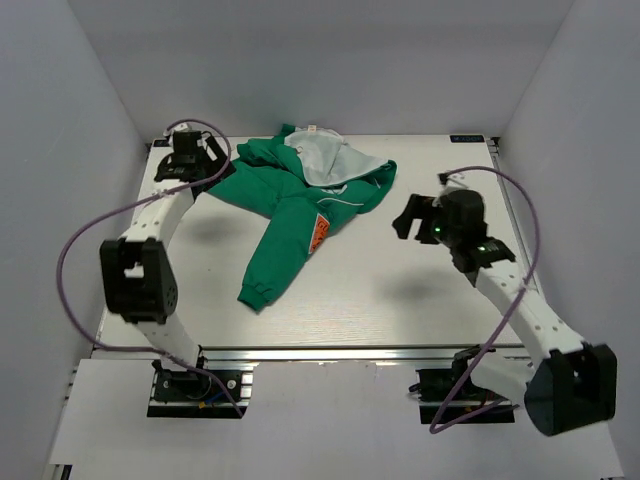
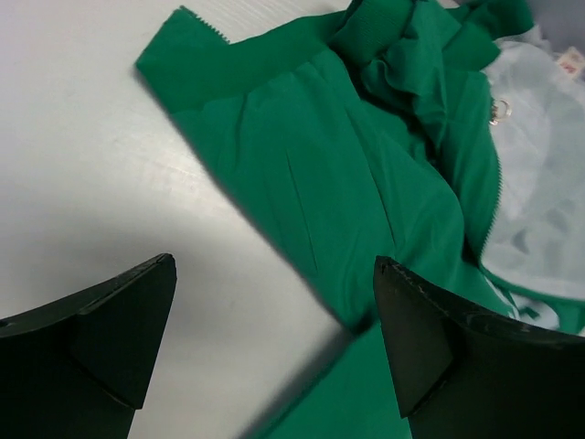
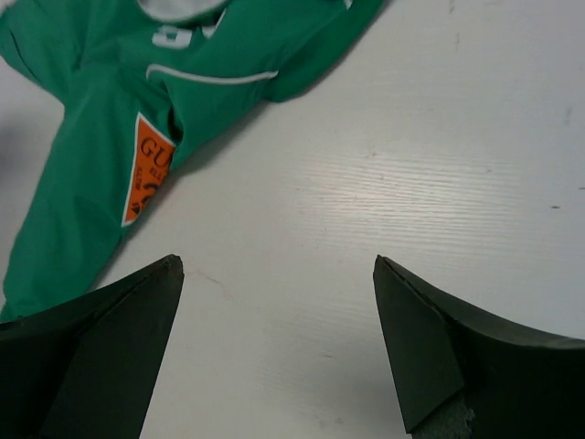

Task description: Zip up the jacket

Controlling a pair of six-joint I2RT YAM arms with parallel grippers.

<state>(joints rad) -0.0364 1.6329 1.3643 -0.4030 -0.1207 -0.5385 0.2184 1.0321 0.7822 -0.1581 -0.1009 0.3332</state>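
Overhead, the green jacket (image 1: 300,215) lies crumpled and open at the far middle of the white table (image 1: 400,290), grey lining (image 1: 325,160) showing and one sleeve trailing toward the near edge. The left gripper (image 1: 215,165) sits at its left edge and the right gripper (image 1: 412,215) just off its right side, both with jaws apart. From the left wrist, mostly bare table shows between the spread jaws, with green fabric ahead to the right and the zipper pull (image 2: 498,112) beyond. From the right wrist, the wide-set jaws stand over bare tabletop, the orange patch (image 3: 151,178) ahead to the left.
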